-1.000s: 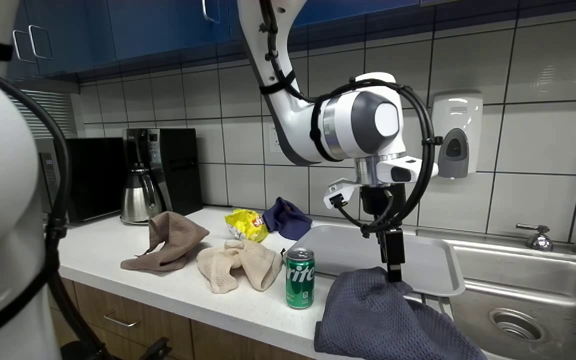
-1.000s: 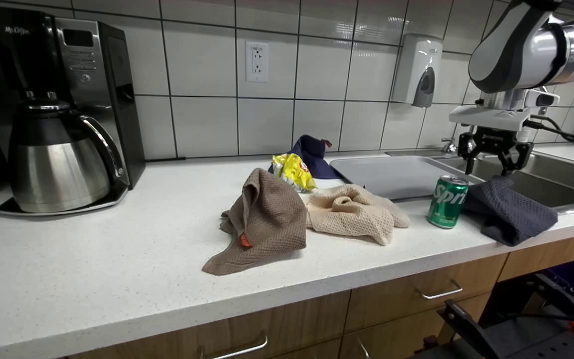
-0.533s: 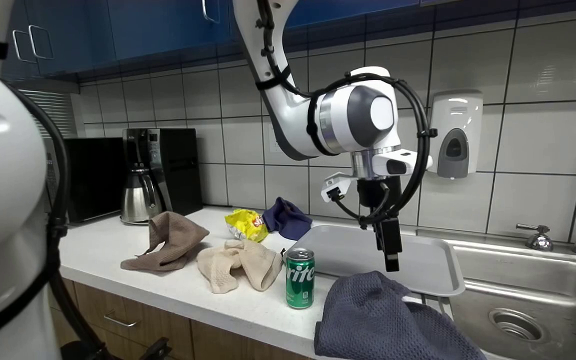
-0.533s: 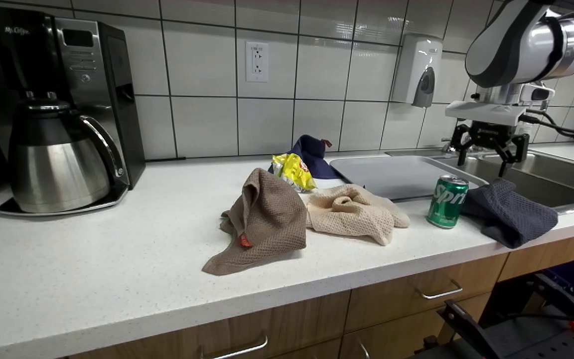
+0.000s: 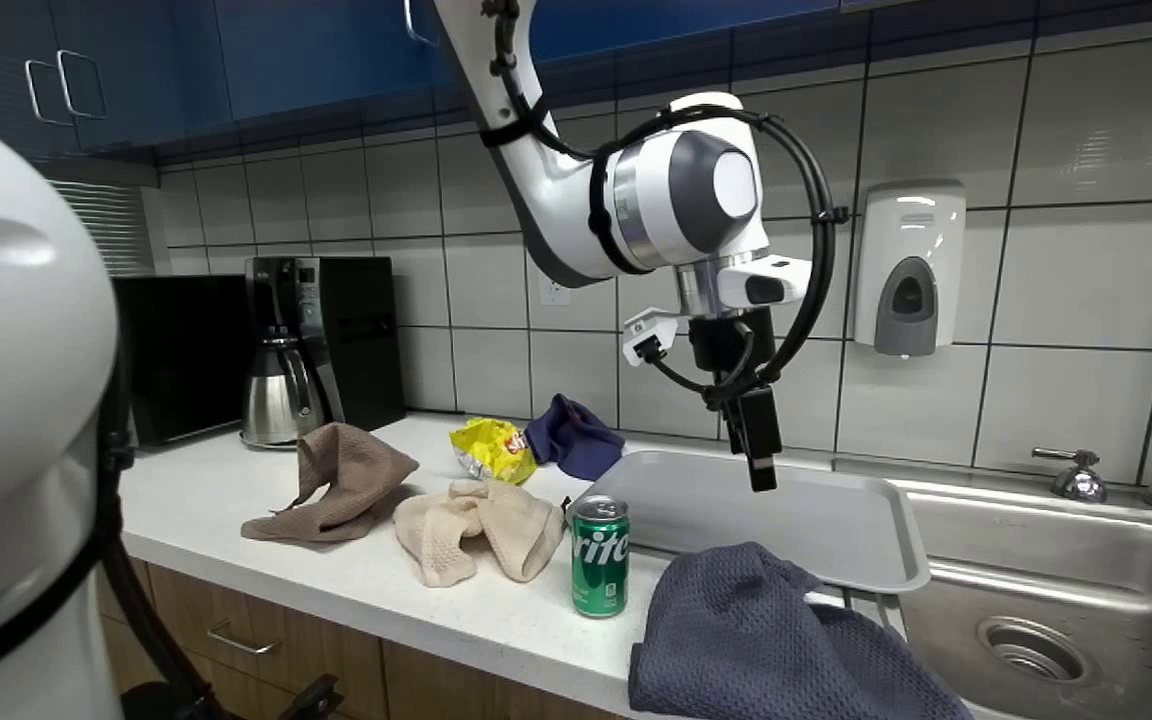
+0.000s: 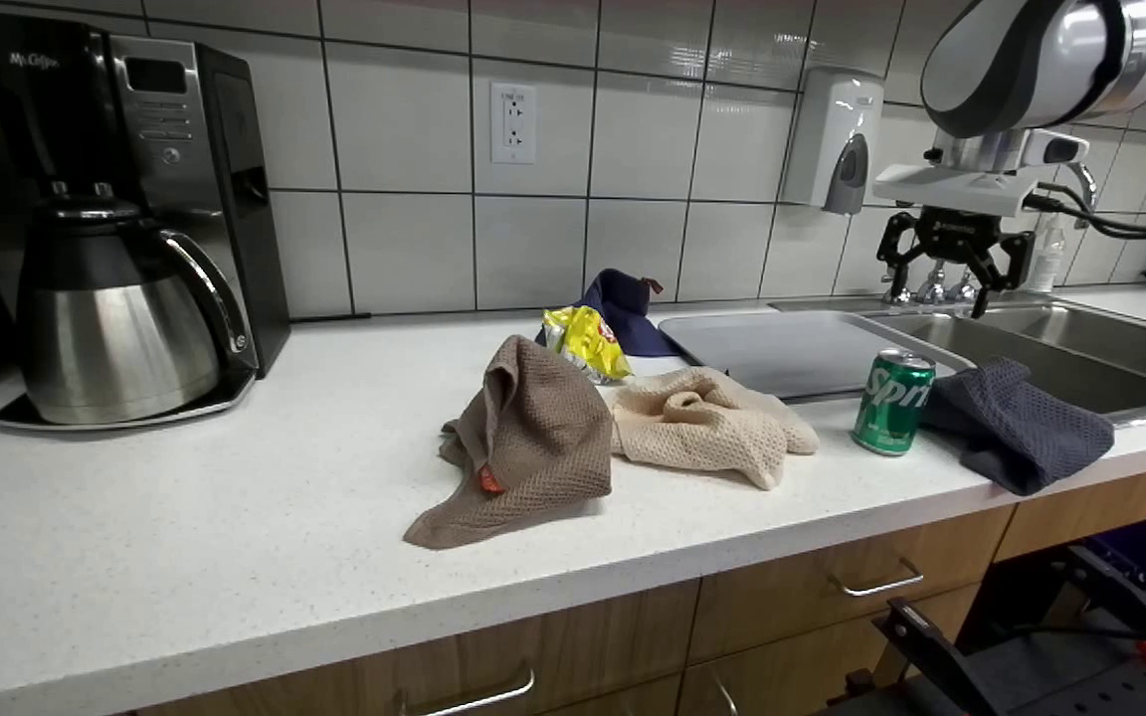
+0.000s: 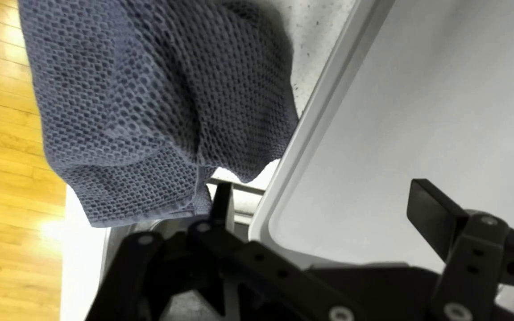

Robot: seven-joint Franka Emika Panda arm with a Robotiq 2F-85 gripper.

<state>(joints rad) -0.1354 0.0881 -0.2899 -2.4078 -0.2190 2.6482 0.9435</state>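
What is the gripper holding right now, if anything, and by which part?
Nothing is held: the gripper is open, with nothing between its fingers, and the grey-blue towel lies lower down, apart from it.

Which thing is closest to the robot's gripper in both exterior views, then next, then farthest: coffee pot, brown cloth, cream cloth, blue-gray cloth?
From the gripper:
1. Blue-gray cloth: below it, by the sink.
2. Cream cloth: to the picture's left, past the green can.
3. Brown cloth: left of the cream one.
4. Coffee pot: farthest, at the picture's left.
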